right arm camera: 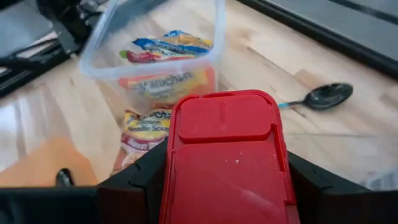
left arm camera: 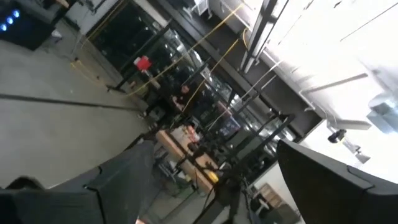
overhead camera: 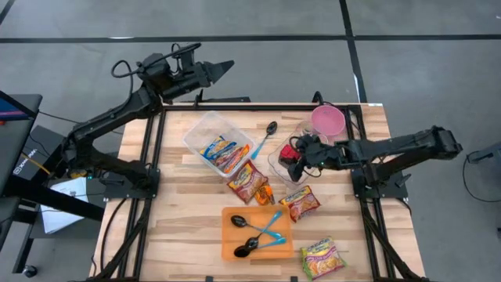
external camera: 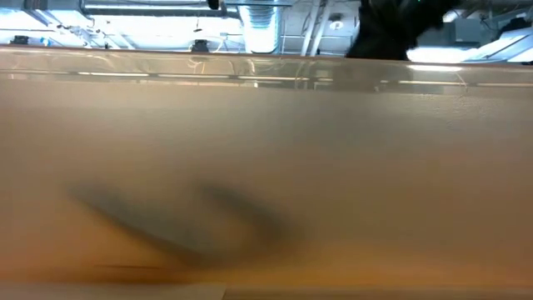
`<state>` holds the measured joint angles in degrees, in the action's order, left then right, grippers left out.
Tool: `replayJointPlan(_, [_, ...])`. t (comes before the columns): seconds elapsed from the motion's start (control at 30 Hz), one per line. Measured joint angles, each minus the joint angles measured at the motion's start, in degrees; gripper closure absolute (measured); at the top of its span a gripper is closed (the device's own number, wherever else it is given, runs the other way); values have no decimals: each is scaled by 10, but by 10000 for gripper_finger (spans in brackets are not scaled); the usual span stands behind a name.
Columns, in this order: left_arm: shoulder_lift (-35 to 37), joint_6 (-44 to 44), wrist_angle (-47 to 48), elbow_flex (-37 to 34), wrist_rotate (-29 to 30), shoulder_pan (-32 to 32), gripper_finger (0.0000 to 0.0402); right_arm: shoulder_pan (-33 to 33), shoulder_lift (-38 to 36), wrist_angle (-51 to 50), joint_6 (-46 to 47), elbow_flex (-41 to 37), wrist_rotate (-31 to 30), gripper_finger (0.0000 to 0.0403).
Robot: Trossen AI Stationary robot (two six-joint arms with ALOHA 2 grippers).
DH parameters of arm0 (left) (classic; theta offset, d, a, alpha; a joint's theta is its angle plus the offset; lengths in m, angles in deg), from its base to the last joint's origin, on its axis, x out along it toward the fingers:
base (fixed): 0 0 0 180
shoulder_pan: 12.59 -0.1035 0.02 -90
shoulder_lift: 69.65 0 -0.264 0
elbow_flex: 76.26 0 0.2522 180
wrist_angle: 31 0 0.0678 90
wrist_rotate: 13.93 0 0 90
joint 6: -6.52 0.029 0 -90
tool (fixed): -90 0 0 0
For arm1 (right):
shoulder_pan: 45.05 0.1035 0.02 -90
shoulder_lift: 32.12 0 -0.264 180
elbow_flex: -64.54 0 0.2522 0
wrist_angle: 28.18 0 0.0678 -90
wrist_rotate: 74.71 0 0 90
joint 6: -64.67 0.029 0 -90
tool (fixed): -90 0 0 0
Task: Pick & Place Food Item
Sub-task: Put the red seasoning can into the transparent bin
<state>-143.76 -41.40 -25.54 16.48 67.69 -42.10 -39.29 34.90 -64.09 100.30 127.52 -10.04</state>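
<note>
Right tool (right arm camera: 227, 186) grips a smooth, rectangular red plastic box (right arm camera: 225, 155).

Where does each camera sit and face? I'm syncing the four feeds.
High: overhead, straight down on the table; both arms show, left gripper raised off the far edge.
Low: table height, blocked by a blurred tan surface.
Left wrist: aimed into the room, its open fingers low in frame.
Right wrist: over its fingers gripping a red box.
Shared: the clear tub shows in the high and right wrist views.
</note>
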Motion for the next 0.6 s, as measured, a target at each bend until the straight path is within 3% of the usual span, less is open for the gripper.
replayJointPlan(0.27, [0, 12, 34, 0, -6, 17, 69, -12, -7, 134, 73, -166, -27, 204])
replayJointPlan(0.6, [0, 12, 34, 0, -2, 22, 69, -57, -2, 200, 16, -215, -33, 204])
